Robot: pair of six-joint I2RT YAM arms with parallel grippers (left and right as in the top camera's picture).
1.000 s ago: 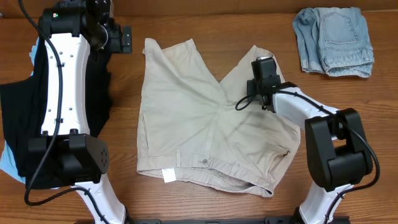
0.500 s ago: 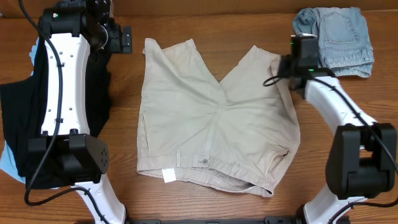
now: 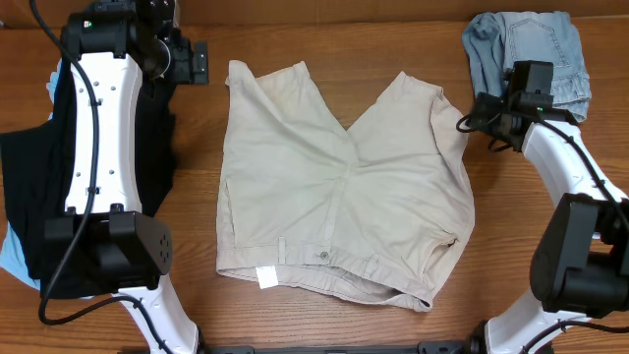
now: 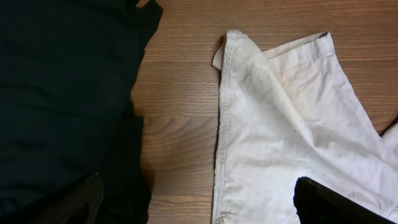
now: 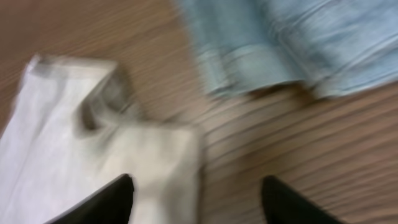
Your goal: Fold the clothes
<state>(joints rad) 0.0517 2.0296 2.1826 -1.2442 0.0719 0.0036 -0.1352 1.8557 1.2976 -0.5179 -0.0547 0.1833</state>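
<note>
**Overhead view, read from left to right.** At the left edge of the frame, black garments (image 3: 25, 187) lie in a heap under the left arm. The left gripper (image 3: 197, 61) sits in the upper left, near the hem corner of the left leg of the khaki shorts (image 3: 324, 187) but clear of it. In its wrist view the fingers stand wide apart over bare table (image 3: 393, 39) and the edges of both cloths, and they hold nothing.

The khaki shorts occupy the centre and lie spread flat. The waistband, with its button and white tag, faces the lower edge of the frame, and the two legs fan toward the upper edge, so the long axis runs top to bottom.

At the upper right, the right gripper (image 3: 479, 113) lies just beside the outer edge of the right leg, between the shorts and the folded denim shorts (image 3: 536, 54) in the corner. Its wrist view is blurred, yet it shows the fingers parted and empty, with the khaki hem corner below the left finger and denim beyond.

The garment lies to frame-left of this gripper. The right arm appears the nearer for taking a leg hem, and the fold would probably run across the long axis.
</note>
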